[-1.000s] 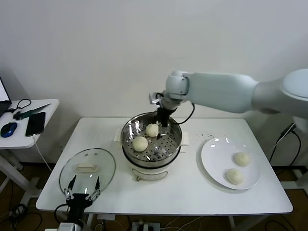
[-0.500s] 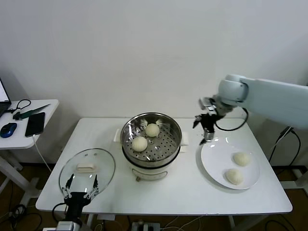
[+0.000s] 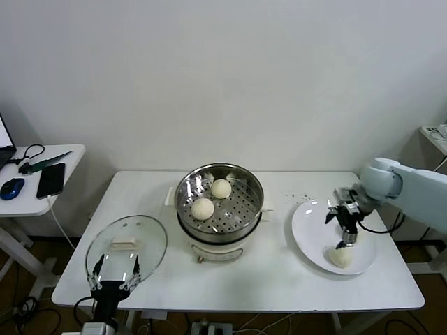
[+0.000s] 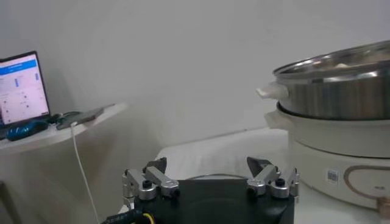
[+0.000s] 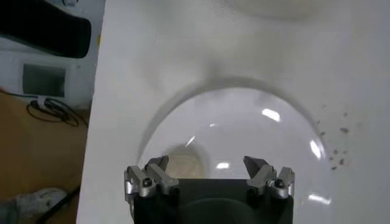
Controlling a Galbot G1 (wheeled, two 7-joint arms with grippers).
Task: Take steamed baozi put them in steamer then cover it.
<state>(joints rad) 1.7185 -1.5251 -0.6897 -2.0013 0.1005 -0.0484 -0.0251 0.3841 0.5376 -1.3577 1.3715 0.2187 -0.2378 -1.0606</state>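
The steel steamer (image 3: 220, 202) stands mid-table with two baozi on its tray, one nearer (image 3: 203, 208) and one farther back (image 3: 221, 188). My right gripper (image 3: 343, 236) is open and empty, low over the white plate (image 3: 311, 234). One baozi (image 3: 341, 257) lies on the plate just in front of it. The right wrist view shows a baozi (image 5: 181, 165) under the open gripper (image 5: 207, 165), near one finger. The glass cover (image 3: 127, 244) lies flat at the front left. My left gripper (image 3: 113, 273) is open at the table's front edge beside it; it also shows in the left wrist view (image 4: 209, 170).
A side table (image 3: 70, 157) at the far left holds a phone (image 3: 51, 179), a mouse (image 3: 12, 187) and cables. Dark specks (image 3: 297, 195) lie on the table behind the plate. The steamer's white base (image 4: 338, 149) rises close to the left gripper.
My right arm swung from over the steamer to the right and came down over the plate. The second baozi stayed in the steamer. The left arm has not moved.
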